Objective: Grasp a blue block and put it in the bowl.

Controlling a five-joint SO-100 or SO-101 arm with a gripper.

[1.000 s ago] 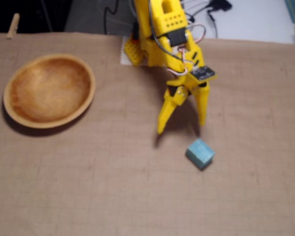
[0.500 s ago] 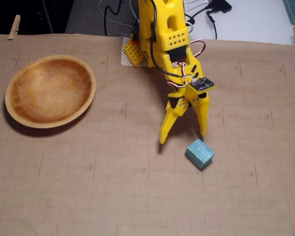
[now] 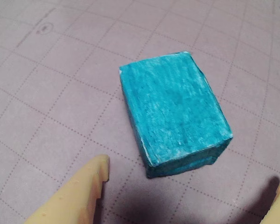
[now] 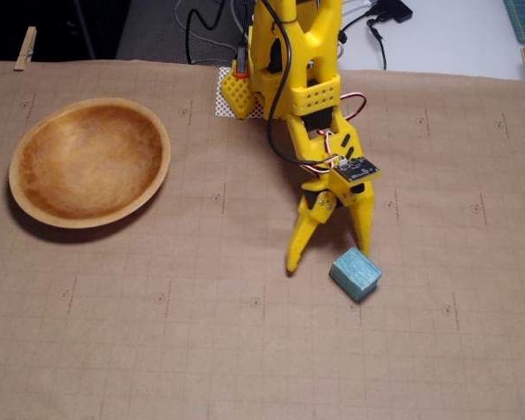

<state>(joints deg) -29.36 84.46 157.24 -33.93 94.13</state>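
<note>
The blue block (image 3: 173,111) lies on the brown gridded mat, filling the middle of the wrist view. In the fixed view the blue block (image 4: 356,273) sits just below and right of my yellow gripper (image 4: 330,258), close to the right finger. The gripper (image 3: 193,173) is open and empty, with one fingertip (image 3: 99,169) at the lower left and the other at the lower right edge; the block is just ahead of the fingertips, not between them. The wooden bowl (image 4: 35,208) stands empty at the far left of the fixed view, well away from the gripper.
The arm's yellow base (image 4: 293,52) stands at the top centre with cables behind it. Wooden clips (image 4: 24,48) pin the mat's corners. The mat (image 4: 157,350) has bare surface between the bowl and the block.
</note>
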